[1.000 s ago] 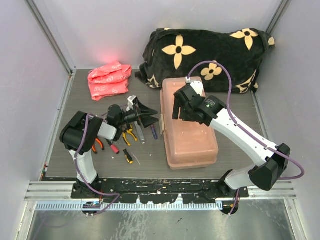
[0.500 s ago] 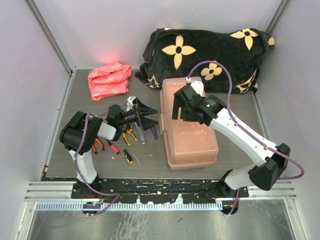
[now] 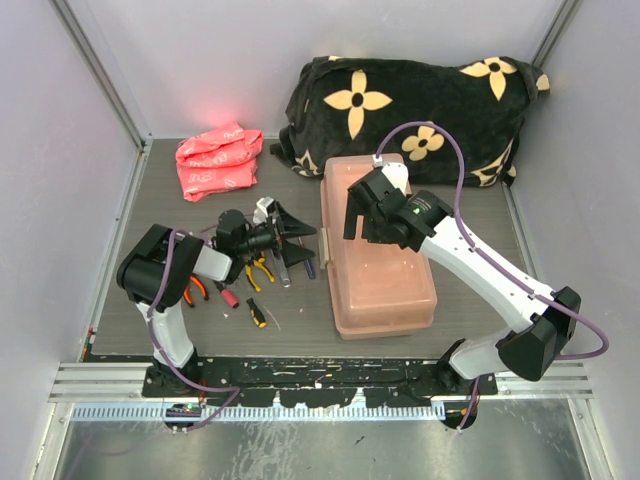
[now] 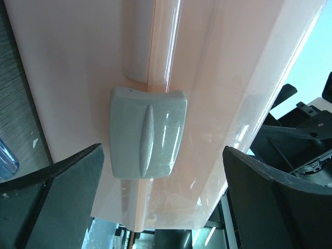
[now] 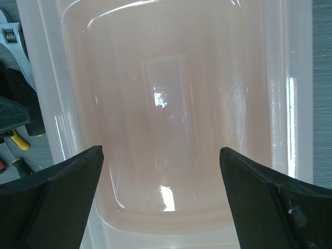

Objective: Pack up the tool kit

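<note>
You see the toolbox [image 3: 380, 250], lid down, standing right of centre on the grey wood-grain table [image 3: 300, 335]. Your left gripper [image 3: 302, 240], jaws wide, faces its grey latch [image 4: 148, 132]. Your right gripper [image 5: 161, 171], jaws wide and holding nothing, hangs over the lid. Hand tools [image 3: 250, 275] lie loose just left of the box. A pink bag [image 3: 218, 160] and flowered fabric [image 3: 420, 105] sit by the pale back wall [image 3: 200, 60].
</note>
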`<state>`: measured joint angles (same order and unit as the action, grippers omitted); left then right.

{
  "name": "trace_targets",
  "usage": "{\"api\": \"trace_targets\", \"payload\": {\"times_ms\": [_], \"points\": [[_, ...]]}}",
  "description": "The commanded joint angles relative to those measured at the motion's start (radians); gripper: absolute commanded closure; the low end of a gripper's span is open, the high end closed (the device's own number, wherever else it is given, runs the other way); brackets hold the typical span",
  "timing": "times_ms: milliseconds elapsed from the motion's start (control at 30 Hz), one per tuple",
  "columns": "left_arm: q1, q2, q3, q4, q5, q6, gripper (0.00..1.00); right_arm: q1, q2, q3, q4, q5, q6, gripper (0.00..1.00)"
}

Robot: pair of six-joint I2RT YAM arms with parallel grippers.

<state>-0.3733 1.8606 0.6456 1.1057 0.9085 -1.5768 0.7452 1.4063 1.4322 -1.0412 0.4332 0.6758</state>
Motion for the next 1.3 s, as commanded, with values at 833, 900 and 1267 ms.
{"api": "trace_targets", "payload": {"times_ms": [833, 900, 1267], "points": [[-0.035, 0.024, 0.067, 0.323, 0.02, -0.224, 0.02, 0.007, 0.06, -0.081, -0.163, -0.135, 0.059, 0.0], [-0.035, 0.028, 0.065, 0.324, 0.023, -0.225, 0.02, 0.007, 0.06, -0.082, -0.163, -0.135, 0.059, 0.0], [0.028, 0.024, 0.041, 0.324, 0.027, -0.228, 0.02, 0.006, 0.05, -0.09, -0.165, -0.135, 0.064, 0.0]]}}
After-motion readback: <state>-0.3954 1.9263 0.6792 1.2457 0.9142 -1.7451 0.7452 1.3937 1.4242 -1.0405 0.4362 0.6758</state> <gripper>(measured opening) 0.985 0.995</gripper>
